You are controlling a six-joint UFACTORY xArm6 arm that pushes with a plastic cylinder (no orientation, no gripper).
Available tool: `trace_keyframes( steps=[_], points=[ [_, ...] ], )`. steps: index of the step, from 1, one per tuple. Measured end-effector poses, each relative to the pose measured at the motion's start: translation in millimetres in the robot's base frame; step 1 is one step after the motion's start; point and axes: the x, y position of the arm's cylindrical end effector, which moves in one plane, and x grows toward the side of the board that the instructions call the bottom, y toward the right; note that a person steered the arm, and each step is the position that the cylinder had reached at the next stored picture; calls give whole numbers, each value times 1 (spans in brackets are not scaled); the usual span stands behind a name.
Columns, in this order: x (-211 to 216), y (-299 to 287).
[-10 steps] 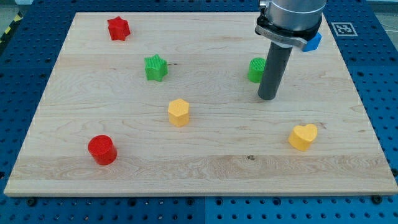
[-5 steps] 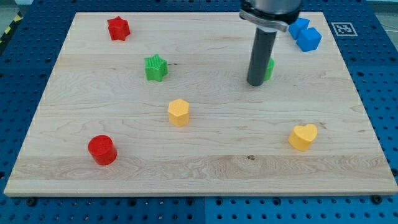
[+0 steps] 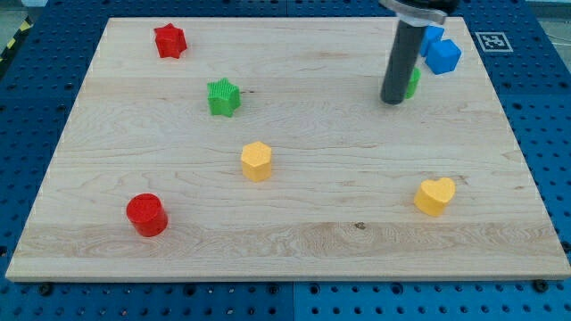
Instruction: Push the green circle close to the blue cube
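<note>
My tip [image 3: 392,102], a bare rod end with nothing to open or close, rests on the board [image 3: 294,236]. The green circle [image 3: 413,82] touches it on the view's right, mostly hidden. The blue cube [image 3: 442,55] sits just beyond, up and right.

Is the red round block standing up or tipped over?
Standing up. The red cylinder near the view's bottom left sits on the board with its flat round top facing up.
</note>
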Motion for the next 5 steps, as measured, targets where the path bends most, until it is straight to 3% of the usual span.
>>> trace_keyframes(
  steps=[2,4,5],
  points=[
    [-12,9],
    [-30,-20],
    [-70,-42]
  ],
)
